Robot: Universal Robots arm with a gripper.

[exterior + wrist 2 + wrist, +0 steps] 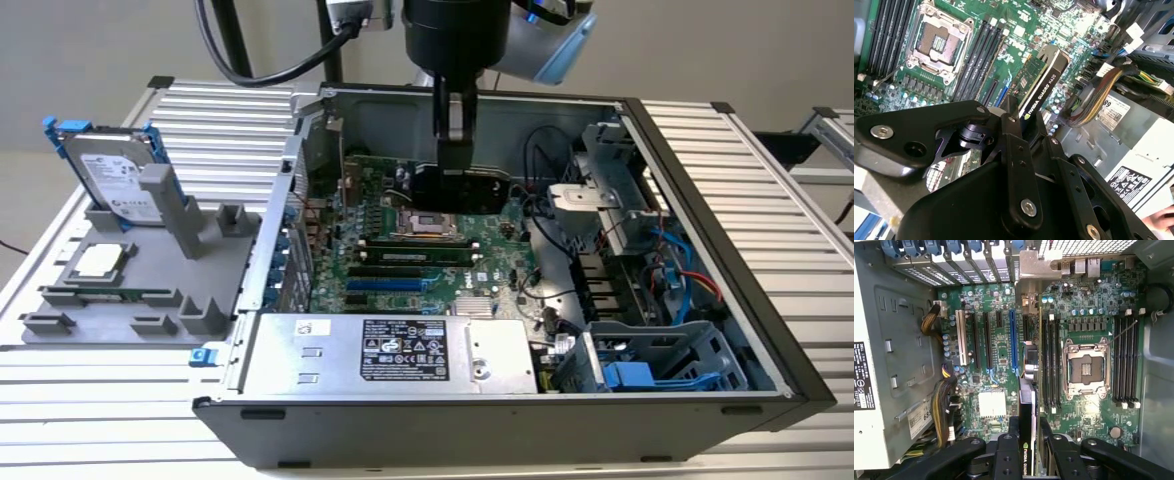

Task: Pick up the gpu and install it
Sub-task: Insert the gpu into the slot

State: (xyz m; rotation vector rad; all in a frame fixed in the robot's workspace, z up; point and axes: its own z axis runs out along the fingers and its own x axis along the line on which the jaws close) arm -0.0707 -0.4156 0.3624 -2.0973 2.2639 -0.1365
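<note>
My gripper (454, 165) reaches down into the open computer case (747, 250) and is shut on the gpu (461, 190). The card hangs on edge above the green motherboard (387, 280). In the second wrist view the gpu (1041, 85) shows its black shroud edge and green board, with the gripper (1026, 120) clamped on its near end. In the first wrist view the gpu (1029, 390) appears edge-on between the blue slot (1013, 340) and the memory slots (1050, 365), the gripper (1028, 432) holding it. The silver bracket (1039, 265) points to the case's rear slot openings.
The empty processor socket (434, 222) lies just beside the card. The power supply (387, 350) fills the case's near side, with cables (641, 250) and a drive cage (654, 360) toward the exterior view's right. Outside, a grey fixture (120, 300) holds a hard drive (114, 175).
</note>
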